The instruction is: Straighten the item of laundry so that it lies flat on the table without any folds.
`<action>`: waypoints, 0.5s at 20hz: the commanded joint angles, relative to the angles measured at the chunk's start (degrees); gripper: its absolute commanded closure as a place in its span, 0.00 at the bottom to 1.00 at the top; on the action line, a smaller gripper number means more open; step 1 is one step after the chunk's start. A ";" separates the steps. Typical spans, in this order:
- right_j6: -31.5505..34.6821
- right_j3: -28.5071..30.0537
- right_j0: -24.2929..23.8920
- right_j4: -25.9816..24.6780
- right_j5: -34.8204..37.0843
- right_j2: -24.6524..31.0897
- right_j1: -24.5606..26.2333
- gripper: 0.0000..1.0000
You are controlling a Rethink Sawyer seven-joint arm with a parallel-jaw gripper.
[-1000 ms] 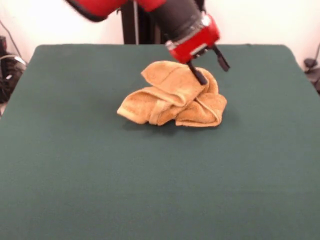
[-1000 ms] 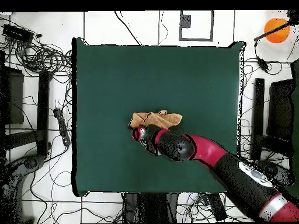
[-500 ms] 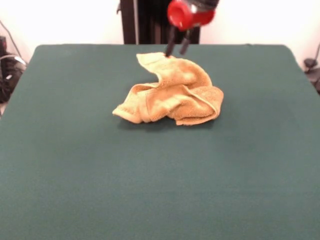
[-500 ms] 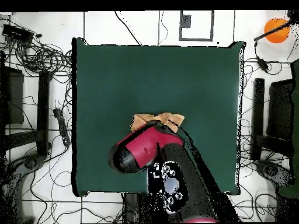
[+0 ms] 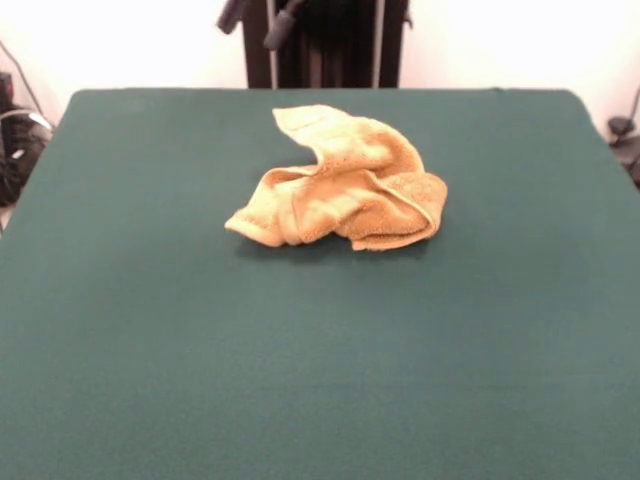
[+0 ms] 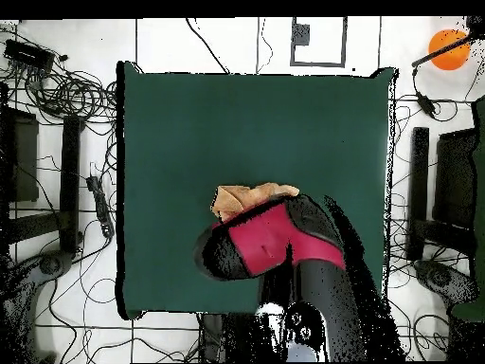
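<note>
1. Well, my gripper (image 5: 257,18) sits at the top edge of the front view, left of centre, and only its dark tips show. They stand apart with nothing between them, so my jaws are open and empty.
2. The towel (image 5: 340,180) lies crumpled on the table (image 5: 320,350), slightly above the middle of the front view. It is heaped and folded over itself, with one corner raised toward the top of the frame and another pointing lower left.
3. In the overhead view my arm (image 6: 275,242) crosses the lower centre of the frame and hides most of the towel (image 6: 242,199). Only its upper edge peeks out above the red casing.
4. I judge the task far from done, since several folds are stacked and no edge lies flat.
5. The risk, as I see it, is grabbing more than one layer. The folds overlap, so a pinch in the middle of the heap could lift the whole bundle without opening it.
6. Pulling a corner too quickly could drag the towel across the cloth-like top, or flip a loose flap back over.
7. I can read no brand, label or writing on the towel, the table or my arm.
</note>
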 commanded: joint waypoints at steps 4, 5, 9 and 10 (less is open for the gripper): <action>7.73 20.33 -32.94 30.78 -32.60 34.69 12.54 0.00; 8.56 20.54 -33.31 31.17 -33.59 35.57 13.57 0.00; 10.78 19.95 -31.43 31.72 -34.07 34.35 14.32 0.00; 11.08 19.66 -30.53 31.14 -35.29 33.22 14.14 0.00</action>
